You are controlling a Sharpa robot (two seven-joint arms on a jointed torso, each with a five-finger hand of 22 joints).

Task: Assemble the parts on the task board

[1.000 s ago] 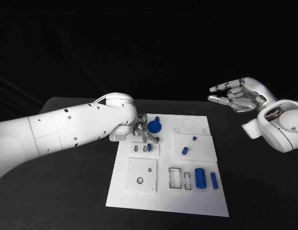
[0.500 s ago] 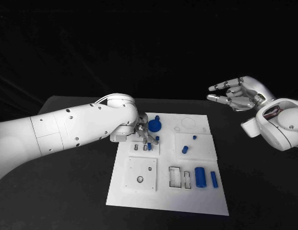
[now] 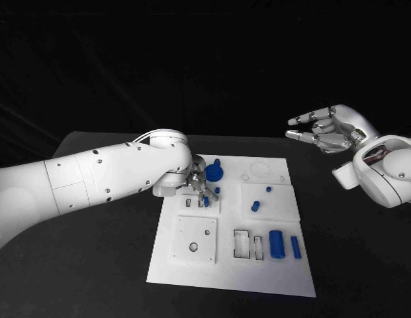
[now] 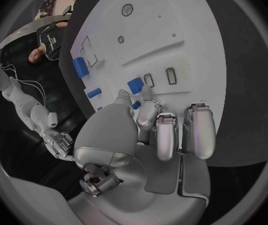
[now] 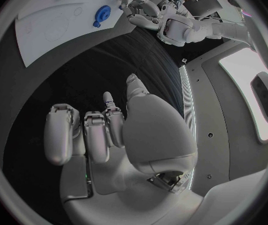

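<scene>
Several blue parts lie loose on the task board [image 3: 229, 271] in the head view: a big cylinder [image 3: 276, 246] and a slim bar [image 3: 295, 248] beside two open rectangular slots [image 3: 241, 243], a small peg [image 3: 255, 207] mid-board, a gear-like piece [image 3: 213, 174] near the far edge. Left hand [image 3: 198, 187] is low over the small-slot block [image 3: 198, 206], a small blue part [image 3: 205, 202] at its fingertips. Right hand [image 3: 327, 131] hovers off-board, fingers loosely curled, empty. Left wrist view: left hand [image 4: 148, 135] pinches the blue part [image 4: 135, 85] just beside the two small slots [image 4: 159, 77]; not seated yet, I'd say. Right wrist view: right hand [image 5: 118, 130] loosely curled, holding nothing, board [image 5: 46, 30] well apart. Judgement: early, most slots unfilled.
</scene>
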